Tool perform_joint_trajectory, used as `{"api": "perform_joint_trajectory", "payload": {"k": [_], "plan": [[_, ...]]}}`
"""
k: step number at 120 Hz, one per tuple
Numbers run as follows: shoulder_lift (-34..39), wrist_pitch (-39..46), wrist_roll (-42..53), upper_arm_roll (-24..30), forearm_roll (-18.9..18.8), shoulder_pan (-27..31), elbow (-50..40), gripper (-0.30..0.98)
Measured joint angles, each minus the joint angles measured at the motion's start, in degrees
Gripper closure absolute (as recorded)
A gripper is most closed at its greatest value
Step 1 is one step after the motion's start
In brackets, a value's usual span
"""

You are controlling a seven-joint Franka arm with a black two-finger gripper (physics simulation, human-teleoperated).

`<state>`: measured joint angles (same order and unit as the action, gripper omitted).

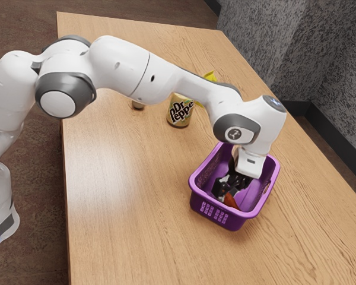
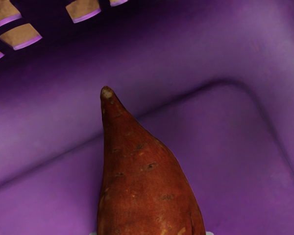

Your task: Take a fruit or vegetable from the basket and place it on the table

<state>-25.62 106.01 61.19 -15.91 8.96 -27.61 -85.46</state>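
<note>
Exterior view: the white arm (image 1: 121, 62) enters from the left edge of the frame, spans the upper middle and bends down at right of centre into a purple basket (image 1: 240, 222). The end effector (image 1: 228, 189) is inside the basket, below the level of its rim, partly closed, its fingers parted by the width of the sweet potato (image 1: 231, 200) and gripping it from two sides. The sweet potato is within the basket walls, near the side towards the bottom of the frame; cannot tell whether it touches the basket floor. Wrist view: its narrow tip points towards a wall with openings; the broad part lies between two pale fingertip edges at the lower margin. Basket stands on the wooden table (image 1: 124, 196). Upper centre of the exterior frame: a Dr Pepper can (image 1: 180, 113), a yellow item (image 1: 210, 76) partly behind the arm, and a small object (image 1: 138, 105), mostly hidden, identity unclear.
</note>
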Motion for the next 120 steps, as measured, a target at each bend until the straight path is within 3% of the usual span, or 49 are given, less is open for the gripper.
{"api": "perform_joint_trajectory", "payload": {"k": [46, 64, 84, 106, 120], "plan": [[7.6, -5.0, 0.4, -0.8, -0.4, -0.5, 6.5, 0.52], [11.9, -8.6, 1.0, -7.9, -1.3, -0.1, 6.4, 0.51], [14.8, -10.9, 1.8, -12.2, -2.2, -0.7, 1.5, 0.52], [27.0, -11.5, 2.4, -16.0, -6.9, -1.0, -9.0, 0.51], [29.0, -11.6, 2.6, -16.7, -8.9, 2.2, -11.2, 0.52]]}}
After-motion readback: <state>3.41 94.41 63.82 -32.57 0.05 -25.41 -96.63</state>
